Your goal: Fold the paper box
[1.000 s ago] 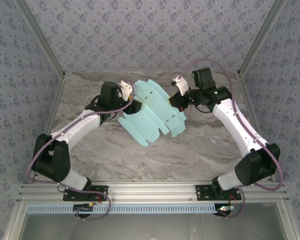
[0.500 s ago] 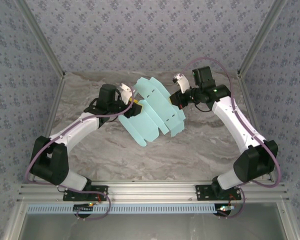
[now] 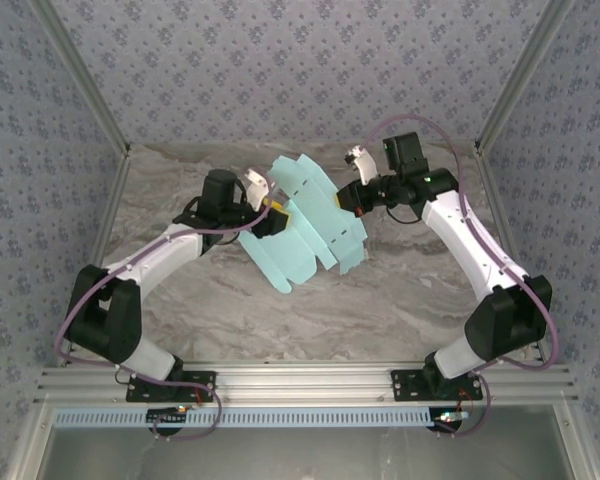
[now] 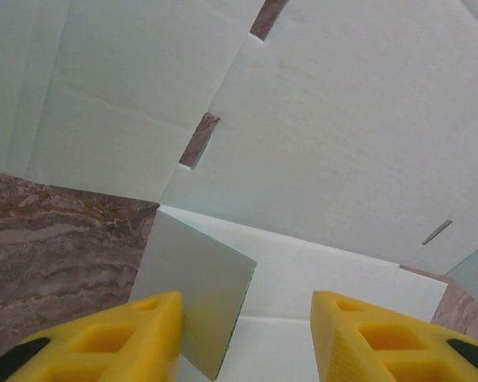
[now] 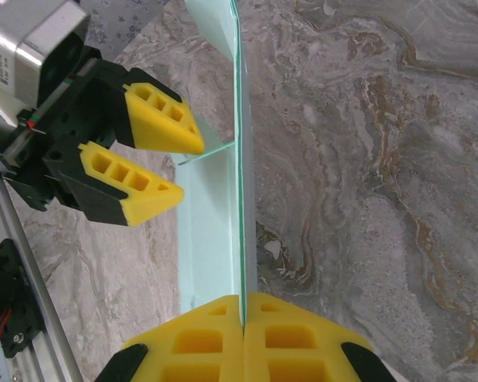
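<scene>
Only partly folded, the paper box (image 3: 305,225) stands tilted over the middle of the table (image 3: 380,300), nearer its far edge, between the two arms. The right gripper (image 5: 243,306) is clamped tight on one thin edge of it. The left gripper (image 4: 247,318) is partly spread, with a small flap (image 4: 195,294) against one of its fingers (image 4: 143,334) and clear of the other; whether the paper box's lower end touches the table I cannot tell.

tilted paper box (image 3: 305,222) spans between left hand (image 3: 270,216) and right hand (image 3: 344,200), blocking the middle, open worktop (image 3: 320,310) nearer the bases
</scene>
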You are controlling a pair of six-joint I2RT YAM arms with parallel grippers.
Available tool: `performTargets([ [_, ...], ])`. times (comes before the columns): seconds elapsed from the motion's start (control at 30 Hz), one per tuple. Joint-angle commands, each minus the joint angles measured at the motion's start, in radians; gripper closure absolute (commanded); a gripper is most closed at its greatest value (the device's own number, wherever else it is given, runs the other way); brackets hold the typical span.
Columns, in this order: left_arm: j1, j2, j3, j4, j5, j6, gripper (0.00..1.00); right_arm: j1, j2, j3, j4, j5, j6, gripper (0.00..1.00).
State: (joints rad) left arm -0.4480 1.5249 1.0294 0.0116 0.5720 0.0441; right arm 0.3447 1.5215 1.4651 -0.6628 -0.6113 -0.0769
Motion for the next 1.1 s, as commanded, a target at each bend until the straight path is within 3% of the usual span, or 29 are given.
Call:
performTargets([
  [0.0, -0.026, 0.024, 0.022, 0.024, 0.062, 0.02, 0.54, 0.008, 0.02, 0.034, 0.057, -0.075, 0.039, 1.0],
  [0.63, -0.034, 0.114, 0.115, -0.113, 0.199, 0.096, 0.49, 0.02, 0.059, 0.018, 0.136, -0.103, 0.074, 1.0],
  [0.87, -0.031, 0.058, 0.107, -0.117, 0.199, 0.088, 0.46, 0.021, 0.044, 0.029, 0.041, -0.016, -0.03, 1.0],
  [1.07, -0.015, -0.031, 0.079, -0.083, 0.12, 0.066, 0.45, 0.028, 0.014, 0.01, 0.009, 0.09, -0.115, 1.0],
])
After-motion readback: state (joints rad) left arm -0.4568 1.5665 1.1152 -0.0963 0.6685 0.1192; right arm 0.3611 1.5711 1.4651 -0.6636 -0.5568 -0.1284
